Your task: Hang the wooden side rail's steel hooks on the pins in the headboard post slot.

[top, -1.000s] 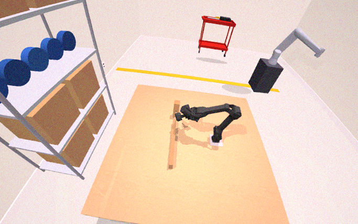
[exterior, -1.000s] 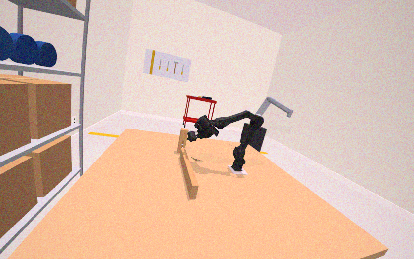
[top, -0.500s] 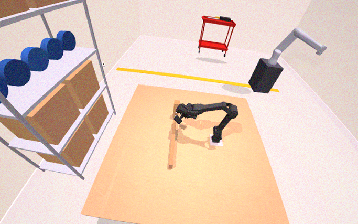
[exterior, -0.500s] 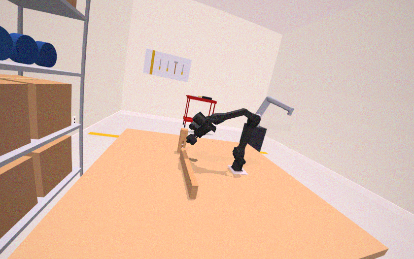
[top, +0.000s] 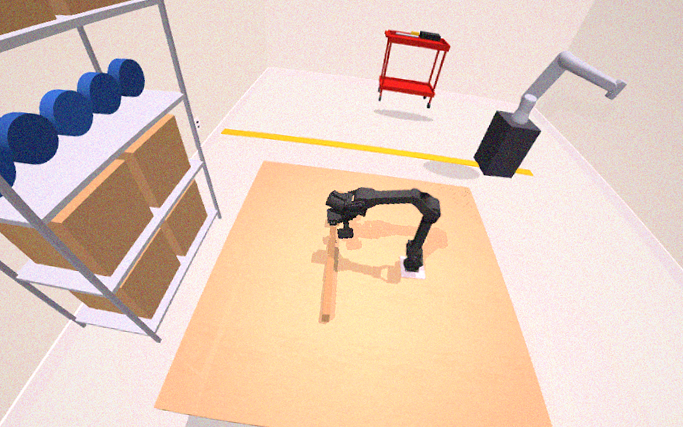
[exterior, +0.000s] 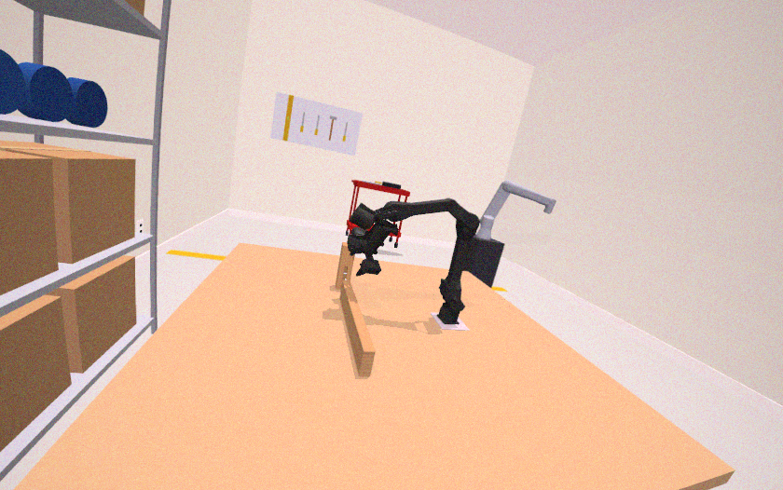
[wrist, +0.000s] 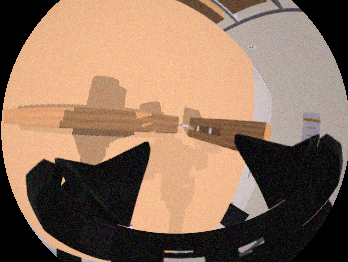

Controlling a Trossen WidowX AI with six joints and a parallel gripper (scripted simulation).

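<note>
With the wide-open, empty claw above the rail, which lies on the tabletop just before the post, the step seems to be grasping, calling for alignment and lowering.

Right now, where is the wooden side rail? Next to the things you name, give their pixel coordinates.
The wooden side rail [top: 329, 290] [exterior: 357, 319] [wrist: 100, 120] lies on the table, running from near the headboard post [exterior: 345, 261] [wrist: 230, 131] toward the exterior camera, left of the arm's base.

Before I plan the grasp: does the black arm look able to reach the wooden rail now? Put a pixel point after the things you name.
Probably yes: the black arm's [top: 399, 197] [exterior: 421, 209] fingers are open above the wooden rail [top: 328, 289] [exterior: 358, 322] [wrist: 100, 120], with nothing visible between.
</note>
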